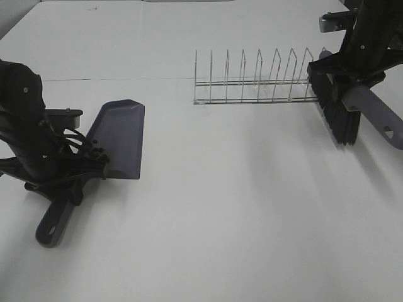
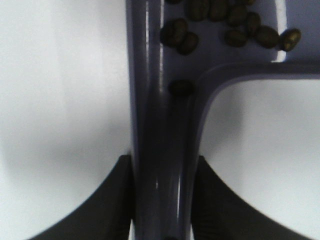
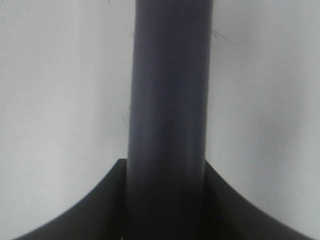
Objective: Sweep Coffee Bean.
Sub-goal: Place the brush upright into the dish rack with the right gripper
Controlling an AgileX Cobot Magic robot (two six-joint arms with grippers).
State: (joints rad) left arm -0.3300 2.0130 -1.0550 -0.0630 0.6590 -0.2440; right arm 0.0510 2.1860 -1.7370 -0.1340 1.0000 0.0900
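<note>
White counter | small dark brown coffee beans lie inside the grey-purple plastic dustpan, by its handle | left jaws clamped on that handle, right jaws clamped on the black-bristled grey brush | keep your pan level, lip never dipped.

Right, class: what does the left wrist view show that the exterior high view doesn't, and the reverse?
Left wrist only: single beans lying in the pan, one in the handle channel. Exterior high only: the rack, the brush and the pan's whole shape. Both: the pan's handle shut in the left gripper.
</note>
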